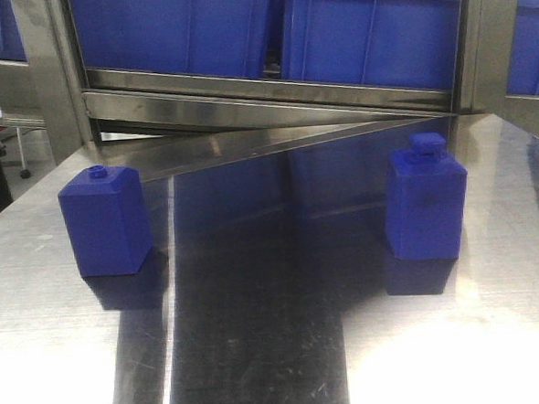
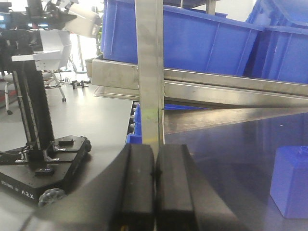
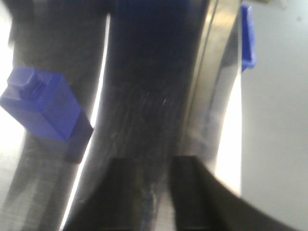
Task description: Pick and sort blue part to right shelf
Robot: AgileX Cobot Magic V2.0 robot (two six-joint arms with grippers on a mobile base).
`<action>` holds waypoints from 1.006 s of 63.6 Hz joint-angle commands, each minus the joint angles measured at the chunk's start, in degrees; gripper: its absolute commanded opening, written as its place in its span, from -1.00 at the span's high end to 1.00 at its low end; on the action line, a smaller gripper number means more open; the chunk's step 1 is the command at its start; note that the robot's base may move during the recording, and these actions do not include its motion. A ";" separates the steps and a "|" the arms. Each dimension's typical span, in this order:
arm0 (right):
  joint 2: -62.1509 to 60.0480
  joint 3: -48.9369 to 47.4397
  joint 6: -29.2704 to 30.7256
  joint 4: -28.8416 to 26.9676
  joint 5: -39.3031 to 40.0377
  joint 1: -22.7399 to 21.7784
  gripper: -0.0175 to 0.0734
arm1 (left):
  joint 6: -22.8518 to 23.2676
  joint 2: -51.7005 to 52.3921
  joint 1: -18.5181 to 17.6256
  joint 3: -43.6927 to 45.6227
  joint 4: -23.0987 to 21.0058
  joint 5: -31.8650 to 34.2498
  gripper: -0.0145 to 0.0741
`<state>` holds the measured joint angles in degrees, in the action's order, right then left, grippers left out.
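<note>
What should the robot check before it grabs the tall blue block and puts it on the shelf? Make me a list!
1. The tall blue block stands upright on the table: ok.
2. Nothing crowds it; the short blue block stands well apart: ok.
3. The left tool is shut and empty: ok.
4. The right tool is open: ok.
5. The right tool is lined up with the tall blue block: not ok, the block sits off to one side in its view.
6. There is a free spot on the shelf near the bins: cannot tell.
</note>
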<state>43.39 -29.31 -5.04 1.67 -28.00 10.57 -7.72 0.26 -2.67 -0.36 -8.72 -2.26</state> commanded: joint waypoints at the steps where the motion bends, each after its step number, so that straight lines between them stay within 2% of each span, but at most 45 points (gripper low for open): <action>1: 4.21 -4.87 -3.52 0.64 1.17 1.66 -0.60 | 0.63 1.29 -0.22 -1.41 0.03 4.86 0.39; 4: 6.74 -7.22 -7.63 0.64 -0.94 2.78 -0.75 | 0.63 1.29 -0.22 -1.41 0.03 4.86 0.39; 13: 14.20 -15.65 -16.04 0.64 -9.53 5.46 -0.70 | 0.63 1.29 -0.22 -1.41 0.03 4.86 0.39; 36: 37.04 -40.98 -23.34 0.64 -29.07 13.34 -0.70 | 0.63 1.29 -0.22 -1.41 0.03 4.86 0.39; 48: 45.71 -49.62 -23.40 0.64 -32.51 16.54 -0.70 | 0.63 1.29 -0.22 -1.41 0.03 4.86 0.39; 64: 51.40 -50.49 -25.95 0.64 -32.50 17.33 -0.70 | 0.63 1.29 -0.22 -1.41 0.03 4.86 0.39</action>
<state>95.84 -77.75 -30.39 1.67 -61.15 27.93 -7.72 0.26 -2.67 -0.36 -8.72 -2.26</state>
